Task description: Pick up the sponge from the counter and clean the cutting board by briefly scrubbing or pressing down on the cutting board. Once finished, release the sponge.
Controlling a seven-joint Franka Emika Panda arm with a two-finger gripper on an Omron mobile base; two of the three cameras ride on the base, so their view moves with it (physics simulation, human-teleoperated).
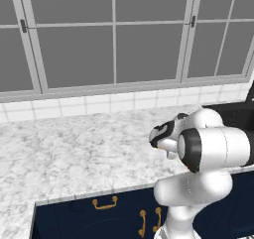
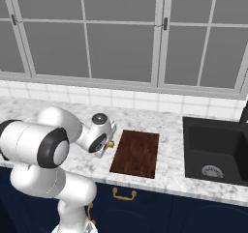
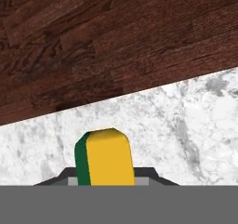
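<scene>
One sponge point(image 3: 104, 158), green along one side and yellow across the broad face, is seen in the hand view rising from between the fingers, standing on edge with its rounded end pointing away from the hand. It is gripped by the gripper point(image 3: 106, 180), whose dark finger tips are largely hidden behind it at the bottom of that view, closed against its sides. In the right base view a small yellow spot of the sponge point(image 2: 111, 143) is visible at the gripper point(image 2: 107, 146), just beside the left edge of the cutting board point(image 2: 136, 152).

Beyond the fingers, a strip of the white-grey marbled counter point(image 3: 186, 121) is seen directly under and ahead of the held sponge, and past that strip the dark reddish-brown cutting board point(image 3: 107, 42) stretches across the far part of the hand view, its edge running at a slant. The sponge is held over bare counter, short of the board's edge; whether it touches the stone cannot be told.

Further out from the fingers, on the far side of the board, a black recessed sink point(image 2: 215, 150) is set into the counter point(image 2: 169, 125). Below the counter edge, navy cabinets point(image 2: 145, 210) with a brass handle point(image 2: 124, 194) are seen, and behind it a white tiled strip under large windows point(image 2: 121, 34).
</scene>
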